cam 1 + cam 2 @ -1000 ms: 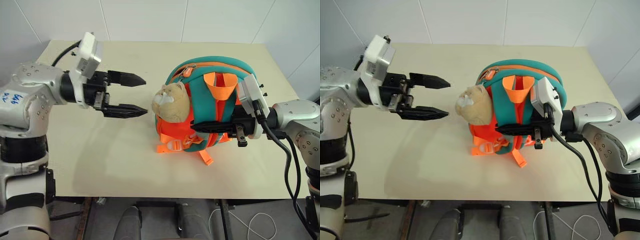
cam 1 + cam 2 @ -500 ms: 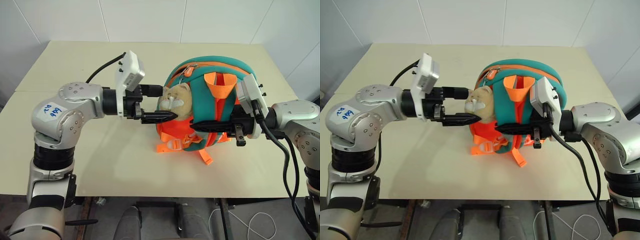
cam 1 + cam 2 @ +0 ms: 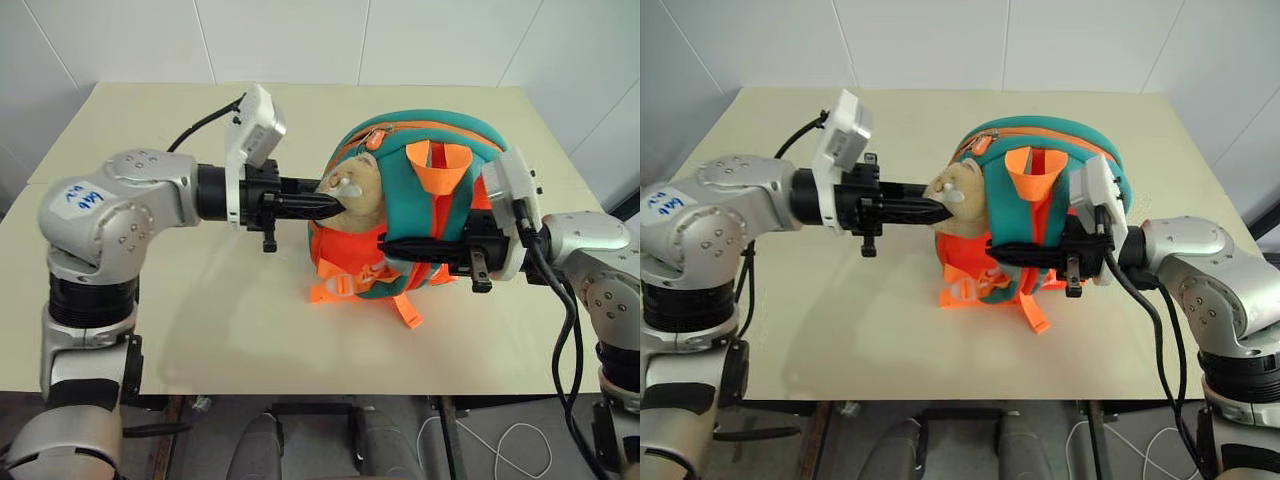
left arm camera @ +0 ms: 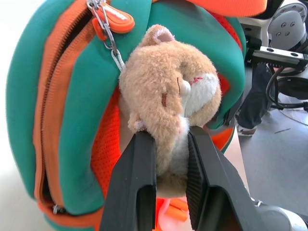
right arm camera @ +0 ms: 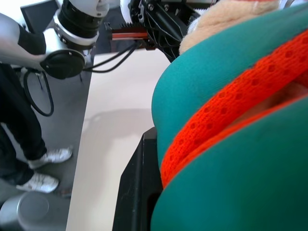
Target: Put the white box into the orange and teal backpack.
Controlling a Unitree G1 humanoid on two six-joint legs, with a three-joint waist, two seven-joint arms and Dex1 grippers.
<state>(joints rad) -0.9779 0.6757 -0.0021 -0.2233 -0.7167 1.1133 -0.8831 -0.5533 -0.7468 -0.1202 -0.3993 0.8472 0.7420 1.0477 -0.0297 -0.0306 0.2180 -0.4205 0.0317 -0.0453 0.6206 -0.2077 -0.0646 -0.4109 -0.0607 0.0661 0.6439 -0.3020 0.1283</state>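
Observation:
The orange and teal backpack (image 3: 400, 165) stands upright on the table, straps facing me. Its tan plush animal (image 3: 352, 190) hangs on the side toward my left arm. My left gripper (image 3: 325, 205) reaches in level from the left and is shut on the plush; in the left wrist view its black fingers (image 4: 137, 168) squeeze the toy's lower body (image 4: 168, 101) from both sides. My right gripper (image 3: 395, 247) comes in from the right and is shut on a strap across the backpack's front (image 5: 226, 110). The white box is out of view.
The cream table (image 3: 200, 320) has bare room in front of and left of the backpack. An orange zipper pull on a small chain (image 4: 108, 24) hangs above the plush. A person's legs and white shoes (image 5: 43, 168) stand beside the table.
My left gripper swung right from open air to the plush animal and closed on it. The right gripper kept its hold on the strap. The backpack shifted only slightly.

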